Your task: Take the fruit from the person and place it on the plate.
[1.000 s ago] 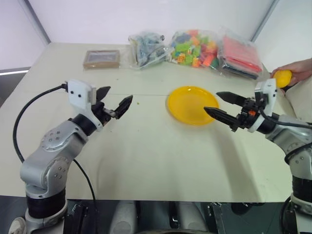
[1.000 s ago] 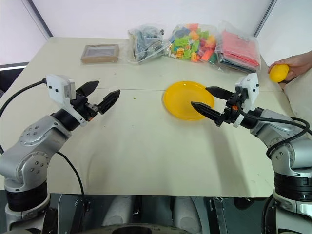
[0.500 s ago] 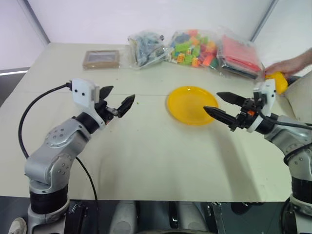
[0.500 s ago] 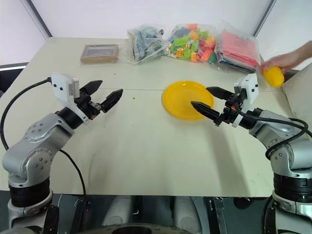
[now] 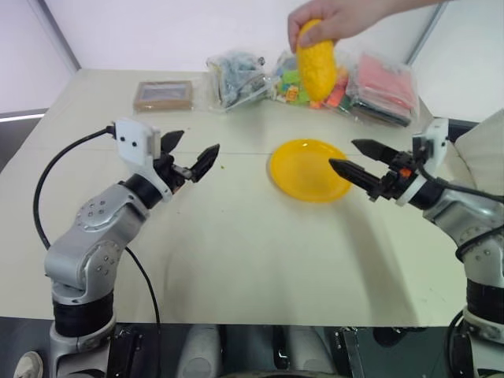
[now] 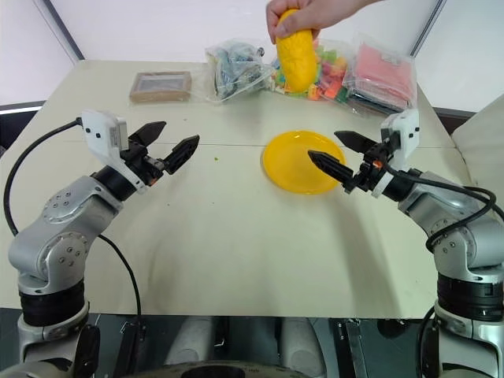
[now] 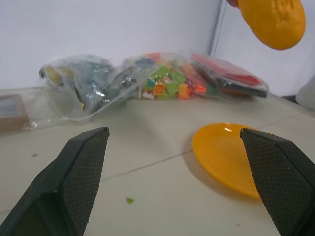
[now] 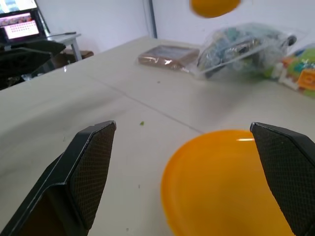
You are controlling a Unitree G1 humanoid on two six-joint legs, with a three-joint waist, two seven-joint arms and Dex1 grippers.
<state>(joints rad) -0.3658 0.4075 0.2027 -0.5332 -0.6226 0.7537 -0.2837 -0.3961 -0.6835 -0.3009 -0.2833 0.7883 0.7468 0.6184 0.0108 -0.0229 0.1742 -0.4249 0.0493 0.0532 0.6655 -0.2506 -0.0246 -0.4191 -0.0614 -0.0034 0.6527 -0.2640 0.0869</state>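
Both end effectors, left (image 5: 192, 157) and right (image 5: 356, 157), gape empty; a person's hand (image 5: 335, 17) dangles the bumpy yellow-orange oval fruit (image 5: 316, 68) above the glossy round yellow plate (image 5: 303, 179).

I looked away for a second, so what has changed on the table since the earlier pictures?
The person's hand carried the fruit from the table's far right edge up and leftward; it now hangs in the air above the plate, near the bagged blocks. The person is still gripping it. Both robot hands, left and right, stayed open and empty; the plate and bags have not moved.
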